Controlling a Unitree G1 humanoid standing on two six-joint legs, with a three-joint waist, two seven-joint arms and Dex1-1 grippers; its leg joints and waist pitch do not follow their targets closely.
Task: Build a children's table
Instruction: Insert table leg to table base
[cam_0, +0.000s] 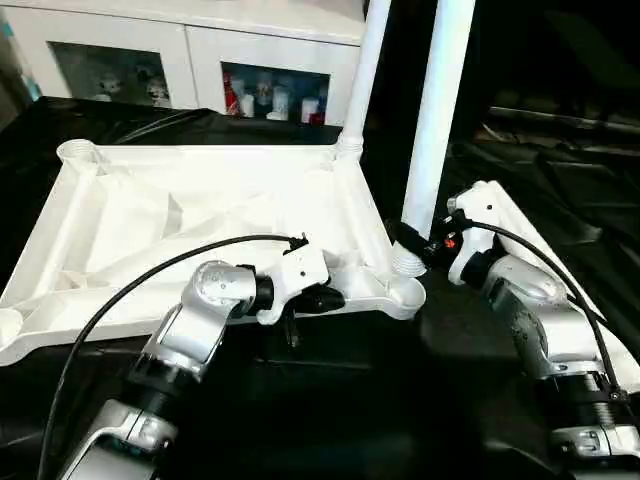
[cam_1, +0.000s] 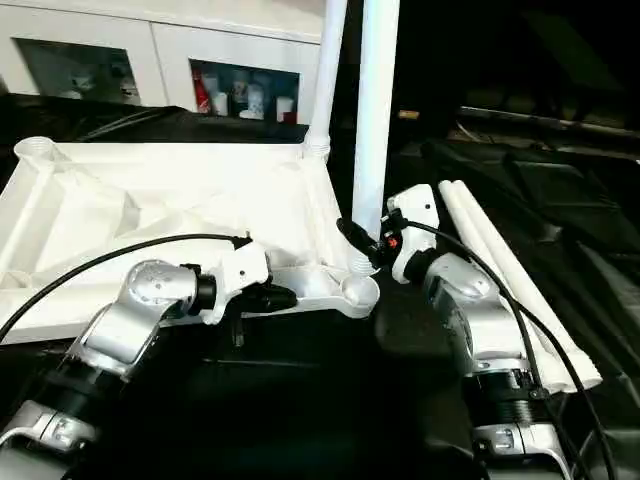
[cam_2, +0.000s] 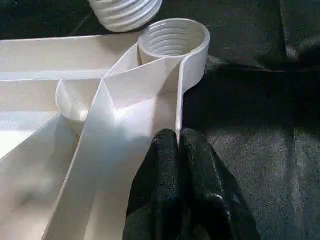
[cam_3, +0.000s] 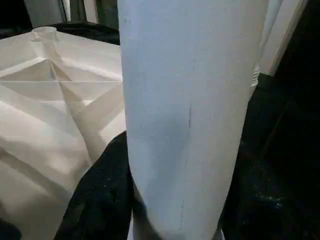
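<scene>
At the near edge of the upturned tabletop (cam_0: 200, 215), my left gripper (cam_2: 178, 150) is pinching the thin raised rim (cam_2: 178, 107); its two black fingertips (cam_2: 162, 160) are pressed together with the rim wall between them. I am seeing this grip sit just short of the near right corner socket (cam_2: 175, 42), whose ribbed inner thread is facing up. Beside that socket, the threaded end (cam_2: 125, 10) of a leg is standing just apart from it.

My right gripper (cam_0: 418, 245) is grasping that upright leg (cam_0: 437, 110) low down, close above its threaded end. In the right wrist view the leg (cam_3: 187, 110) is passing between the black fingers (cam_3: 100, 195), which are lying against its sides. I am reading the leg as roughly vertical, its foot next to the socket (cam_0: 405, 292) rather than in it.

Moving outward, a second leg (cam_0: 365, 70) is standing upright in the far right corner socket (cam_0: 348, 148). The tabletop is lying underside up, its ribs showing, on the black-covered work table (cam_0: 330, 400), and the far left socket (cam_0: 78, 152) is standing open. To the right of my right arm, two more legs (cam_1: 500, 260) are lying side by side on the black cover, well apart from the tabletop. Beyond the work table, a white cabinet (cam_0: 200, 45) with glass doors is standing with small items inside.
</scene>
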